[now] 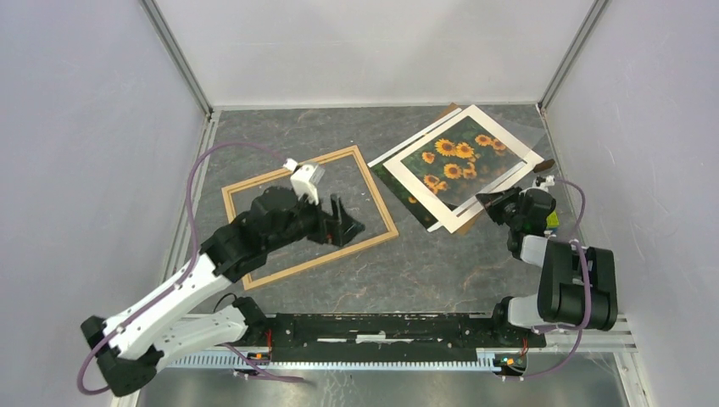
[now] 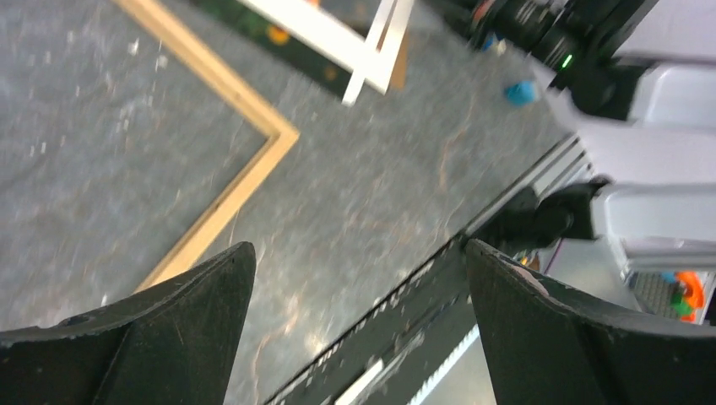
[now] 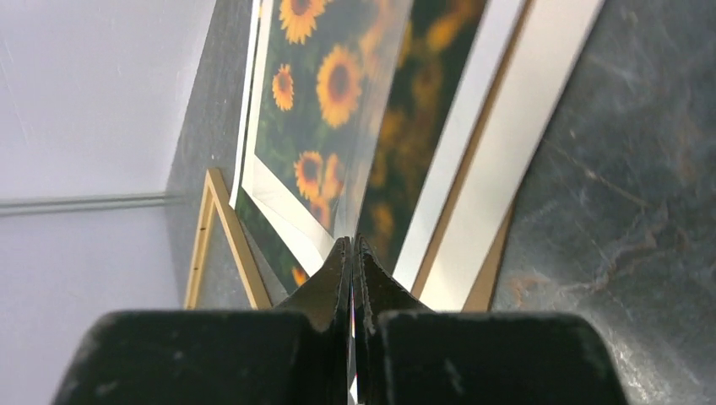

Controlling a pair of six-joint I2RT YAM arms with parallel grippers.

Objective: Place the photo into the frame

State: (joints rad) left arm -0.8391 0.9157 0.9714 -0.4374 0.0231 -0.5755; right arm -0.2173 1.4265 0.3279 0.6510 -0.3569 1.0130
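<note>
In the top view the photo (image 1: pixel 458 161) lies in the upper right on the dark surface (image 1: pixel 441 271), under a white mat (image 1: pixel 500 174). The right end effector (image 3: pixel 351 245) is pinched tight on the near edge of a clear sheet (image 3: pixel 371 126) standing over the sunflowers. The frame (image 1: pixel 377 193) lies apart at centre left. The left end effector (image 1: pixel 346 222) hangs spread wide above its lower right corner, holding nothing.

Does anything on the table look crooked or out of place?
Yes: on the right, the photo pokes out crookedly from under the white mat, their edges misaligned; the right gripper pinches a clear sheet there. The frame lies empty.
</note>
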